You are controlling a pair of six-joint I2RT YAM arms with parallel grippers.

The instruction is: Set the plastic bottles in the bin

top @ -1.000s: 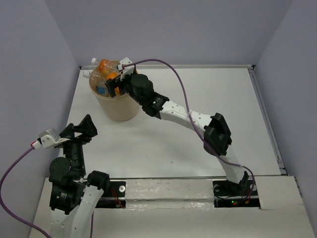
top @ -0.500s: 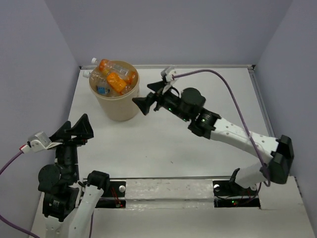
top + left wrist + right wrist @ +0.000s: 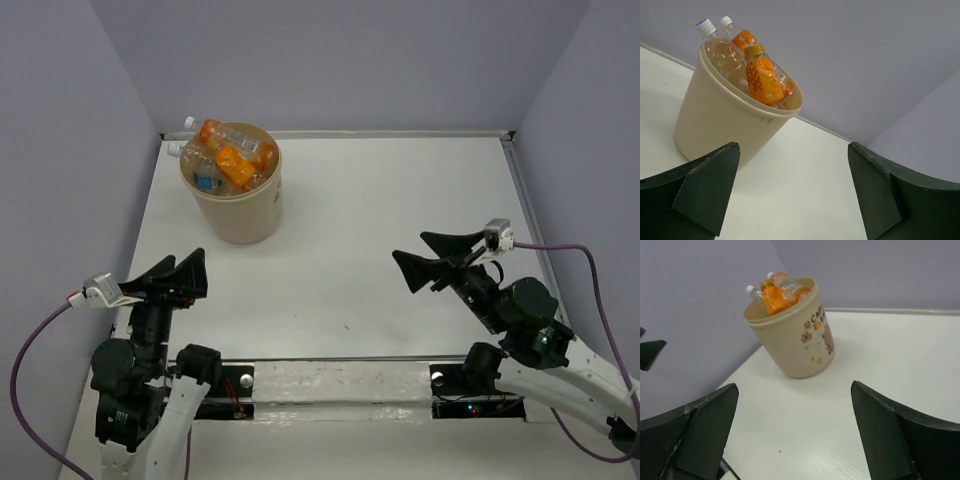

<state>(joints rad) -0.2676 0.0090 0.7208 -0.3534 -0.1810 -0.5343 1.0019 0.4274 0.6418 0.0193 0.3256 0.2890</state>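
White desk (image 3: 400, 190) fills the top view, closed in by pale lilac walls (image 3: 350, 60). Toward its 10 o'clock corner stands the cream bin (image 3: 243, 215), upright, its side printed with small cartoon figures and brown lettering in the right wrist view. The left claw (image 3: 183, 272) hangs at about 7 o'clock near the front edge, its two black fingers spread wide with nothing between them, and it faces the bin at roughly 1 o'clock from it. The right claw (image 3: 407, 246) sits at about 4 o'clock, likewise spread and empty, pointing toward 10 o'clock. Both are well apart from the bin. The bottles (image 3: 228, 155) all lie inside the bin, heaped up to its rim. An orange bottle (image 3: 233, 165) rests on top near the middle, and a second orange one shows at the bin's 11 o'clock. A clear bottle (image 3: 252, 140) lies beside them at 1 o'clock, and a blue label shows at 7 o'clock. Two white caps (image 3: 188, 122) poke out over the rim at 10 to 11 o'clock.
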